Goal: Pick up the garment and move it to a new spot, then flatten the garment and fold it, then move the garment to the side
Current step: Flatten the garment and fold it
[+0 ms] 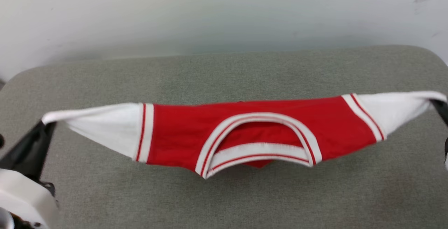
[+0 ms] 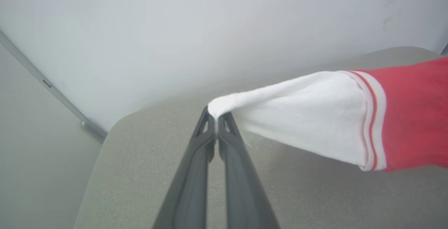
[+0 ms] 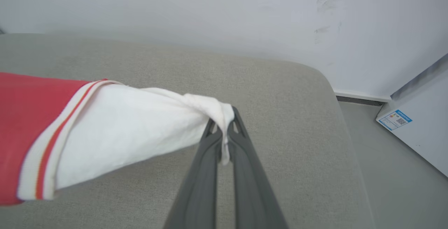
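A: Garment (image 1: pixel 175 134) position?
B: Stretched sleeve to sleeve over the grey padded surface (image 1: pixel 245 71), collar facing the head camera.
A: Jaws?
B: The left gripper (image 2: pixel 217 117) is clenched on one white sleeve tip. The right gripper (image 3: pixel 225 119) is clenched on the other sleeve tip.

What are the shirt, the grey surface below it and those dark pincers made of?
The garment looks like soft matte knit, probably cotton: it sags and creases, with ribbed trim. The surface seems grey woven upholstery, by its fine weave and rounded corners. The left gripper and right gripper look like dark matte moulded plastic, with cut-out tips; uncertain.
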Available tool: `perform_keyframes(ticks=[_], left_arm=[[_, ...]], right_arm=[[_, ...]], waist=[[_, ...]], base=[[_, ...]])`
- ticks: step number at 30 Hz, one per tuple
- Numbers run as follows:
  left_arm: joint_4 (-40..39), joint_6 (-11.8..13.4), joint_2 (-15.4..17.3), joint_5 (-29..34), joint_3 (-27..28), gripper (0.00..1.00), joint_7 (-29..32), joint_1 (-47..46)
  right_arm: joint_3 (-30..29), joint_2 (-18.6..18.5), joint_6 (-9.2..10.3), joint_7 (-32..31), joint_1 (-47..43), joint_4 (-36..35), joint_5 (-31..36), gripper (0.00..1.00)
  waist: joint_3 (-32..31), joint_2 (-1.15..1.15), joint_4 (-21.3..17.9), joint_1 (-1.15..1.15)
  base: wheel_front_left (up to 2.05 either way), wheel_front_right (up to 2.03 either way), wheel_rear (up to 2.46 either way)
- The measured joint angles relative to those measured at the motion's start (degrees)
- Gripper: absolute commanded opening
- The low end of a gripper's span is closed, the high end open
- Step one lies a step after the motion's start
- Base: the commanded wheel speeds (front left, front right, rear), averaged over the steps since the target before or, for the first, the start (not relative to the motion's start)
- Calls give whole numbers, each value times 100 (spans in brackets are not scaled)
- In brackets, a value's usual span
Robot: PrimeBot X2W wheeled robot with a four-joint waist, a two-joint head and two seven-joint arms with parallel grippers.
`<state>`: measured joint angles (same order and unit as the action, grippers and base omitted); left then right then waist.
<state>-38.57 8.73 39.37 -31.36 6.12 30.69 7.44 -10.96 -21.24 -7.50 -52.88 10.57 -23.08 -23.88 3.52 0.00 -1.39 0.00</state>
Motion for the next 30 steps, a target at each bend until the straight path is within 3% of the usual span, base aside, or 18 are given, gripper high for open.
perform_keyframes(ticks=[6,14,24,30], left_arm=[[-312,-14,249,-63,521,0,-96,-460],[-456,58,397,-176,862,0,-324,-1353],[14,68,550,-216,666,0,-711,-2709],[676,-172,802,-318,321,0,-867,-4043]], right_arm=[[-46,-38,0,-404,1087,-151,-364,0],[85,-107,0,-486,2494,-40,-436,0],[616,-235,0,-112,3706,276,-274,0],[1003,-737,0,472,4402,621,-25,0]], waist=[[-132,0,-145,0],[-34,0,-233,0],[347,0,-308,0],[843,0,-295,0]], base=[[0,0,0],[0,0,0],[0,0,0],[0,0,0]])
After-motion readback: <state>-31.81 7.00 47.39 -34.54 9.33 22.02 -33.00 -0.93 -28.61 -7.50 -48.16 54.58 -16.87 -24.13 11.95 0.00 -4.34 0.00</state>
